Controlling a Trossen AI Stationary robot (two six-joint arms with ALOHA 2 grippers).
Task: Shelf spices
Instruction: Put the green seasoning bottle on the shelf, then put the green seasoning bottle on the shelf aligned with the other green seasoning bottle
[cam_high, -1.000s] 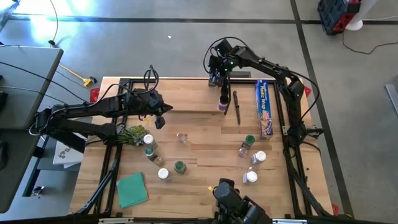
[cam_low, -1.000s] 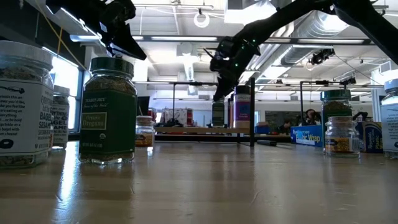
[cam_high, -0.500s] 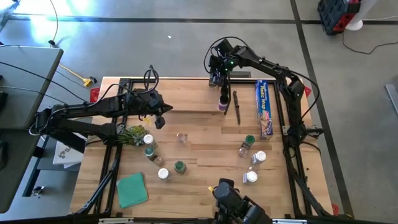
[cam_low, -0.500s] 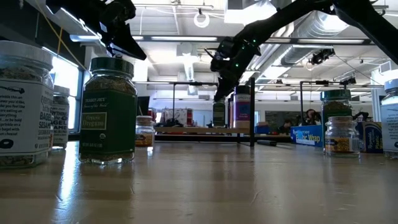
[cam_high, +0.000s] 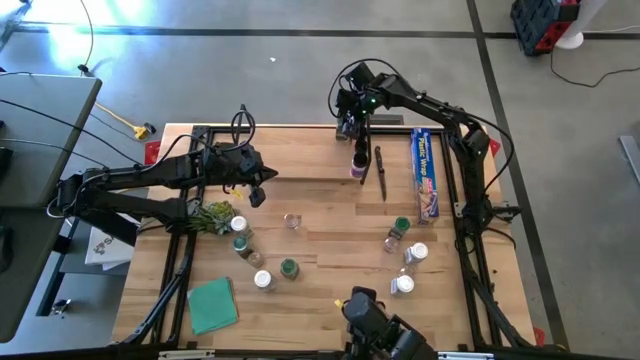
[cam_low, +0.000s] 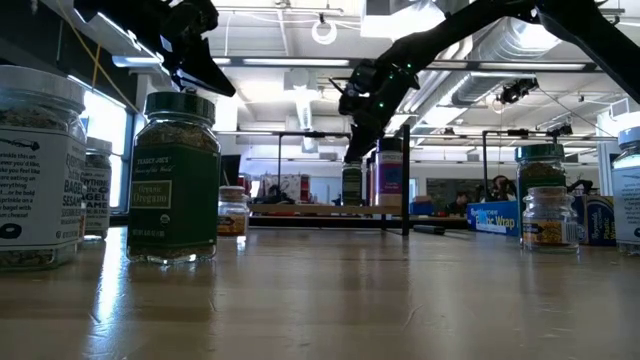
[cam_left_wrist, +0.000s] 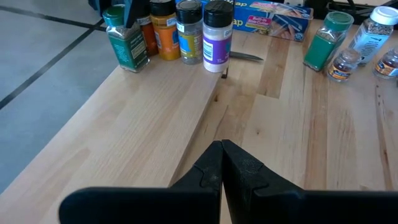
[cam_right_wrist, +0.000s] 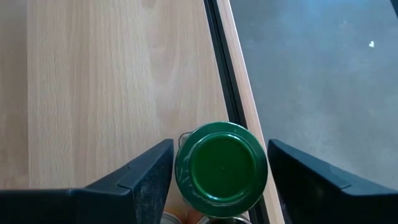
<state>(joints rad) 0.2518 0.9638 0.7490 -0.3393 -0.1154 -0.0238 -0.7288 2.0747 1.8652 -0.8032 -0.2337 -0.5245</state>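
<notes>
One jar: green-lidded jar (cam_right_wrist: 221, 163) is standing on the shelf (cam_right_wrist: 112, 81) by its back edge, directly between the right gripper's fingers.
Right gripper (cam_right_wrist: 219, 168): fingers are standing apart, small gaps either side of the lid.
Left gripper (cam_left_wrist: 222, 163): fingers are pressing together, hovering well apart from the row of jars.

Five jars (cam_left_wrist: 168, 31) stand in a row on the shelf (cam_left_wrist: 124, 124), other jars (cam_high: 405, 250) on the table (cam_high: 330, 225).
</notes>
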